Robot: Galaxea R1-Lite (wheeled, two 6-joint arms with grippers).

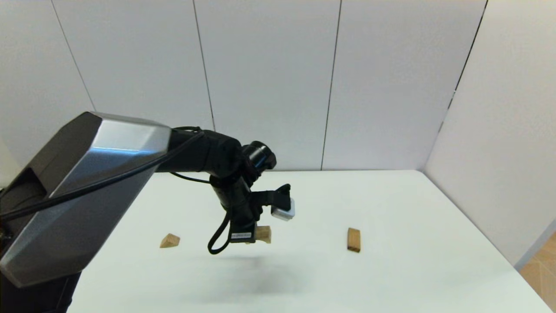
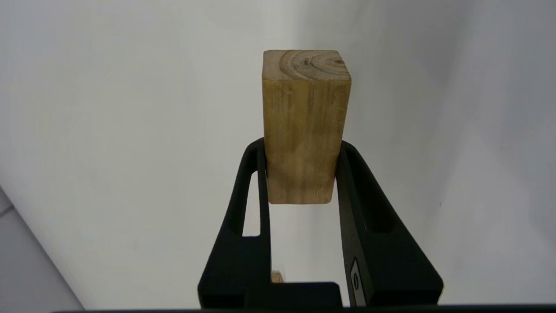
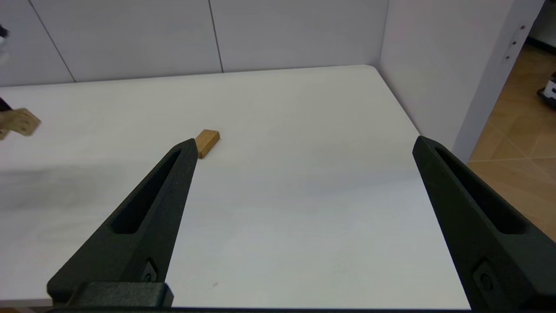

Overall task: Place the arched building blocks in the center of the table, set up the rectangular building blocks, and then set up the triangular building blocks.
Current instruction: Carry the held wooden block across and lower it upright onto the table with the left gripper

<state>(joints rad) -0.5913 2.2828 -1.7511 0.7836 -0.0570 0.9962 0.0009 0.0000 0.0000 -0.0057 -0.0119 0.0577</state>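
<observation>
The pale arched block [image 1: 263, 234] [image 2: 306, 108] hangs above the middle of the white table [image 1: 391, 274], and its shadow lies on the surface below. My left gripper [image 1: 252, 235] [image 2: 299, 148] is shut on it, one finger on each side. The darker rectangular slab [image 1: 353, 239] [image 3: 207, 142] lies flat to the right. The small triangular wedge [image 1: 170, 241] sits to the left. My right gripper [image 3: 304, 141] hovers open and empty near the table's right front, out of the head view. In the right wrist view the arched block [image 3: 19, 122] shows far off.
White panel walls close off the back and right side of the table. The table's right edge [image 1: 486, 226] drops to a wooden floor [image 3: 521, 130]. My left arm's large grey link [image 1: 87, 187] fills the left of the head view.
</observation>
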